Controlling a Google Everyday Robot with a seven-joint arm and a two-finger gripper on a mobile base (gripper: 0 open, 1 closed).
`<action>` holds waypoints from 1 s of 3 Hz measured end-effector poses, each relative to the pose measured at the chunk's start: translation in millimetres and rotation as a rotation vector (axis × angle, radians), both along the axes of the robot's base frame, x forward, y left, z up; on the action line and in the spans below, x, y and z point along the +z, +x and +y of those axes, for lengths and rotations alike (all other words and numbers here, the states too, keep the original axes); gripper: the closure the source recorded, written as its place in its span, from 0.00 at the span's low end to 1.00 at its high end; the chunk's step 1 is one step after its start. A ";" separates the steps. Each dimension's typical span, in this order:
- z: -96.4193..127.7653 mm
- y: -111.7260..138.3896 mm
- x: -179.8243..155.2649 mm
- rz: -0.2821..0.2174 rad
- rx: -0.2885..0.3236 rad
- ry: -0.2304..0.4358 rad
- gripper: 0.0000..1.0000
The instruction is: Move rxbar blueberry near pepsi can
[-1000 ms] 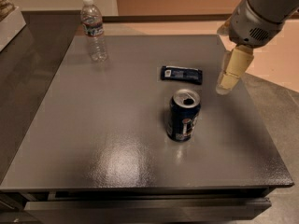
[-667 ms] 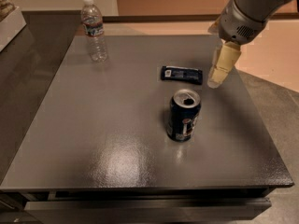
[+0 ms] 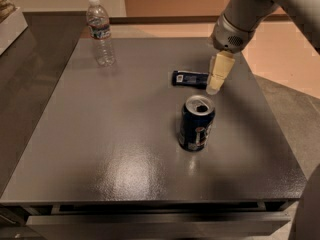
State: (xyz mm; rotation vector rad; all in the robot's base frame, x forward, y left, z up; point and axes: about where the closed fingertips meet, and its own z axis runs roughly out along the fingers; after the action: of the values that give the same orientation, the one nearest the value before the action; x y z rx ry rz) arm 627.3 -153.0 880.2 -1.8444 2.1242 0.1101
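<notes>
The rxbar blueberry [image 3: 189, 79] lies flat on the grey table [image 3: 100, 149], right of centre, a dark blue wrapper with a white label at its left end. The pepsi can [image 3: 196, 123] stands upright in front of it, about a can's height nearer to me. My gripper [image 3: 216, 82] hangs from the arm at the upper right, its pale fingers pointing down at the bar's right end and covering that end.
A clear plastic water bottle [image 3: 100, 32] stands at the table's far left corner. A pale box [image 3: 9, 19] sits on the counter at the far left edge. The table's right edge lies close to my arm.
My gripper has moved left and down, from right of the bar to directly over the bar's right end. The bar, the can and the bottle have not moved.
</notes>
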 end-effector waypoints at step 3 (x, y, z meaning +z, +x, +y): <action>20.4 28.6 -51.3 0.099 0.011 -0.007 0.00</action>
State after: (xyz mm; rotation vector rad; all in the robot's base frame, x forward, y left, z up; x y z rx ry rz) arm 656.0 -132.6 828.9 -1.8918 2.1825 0.2006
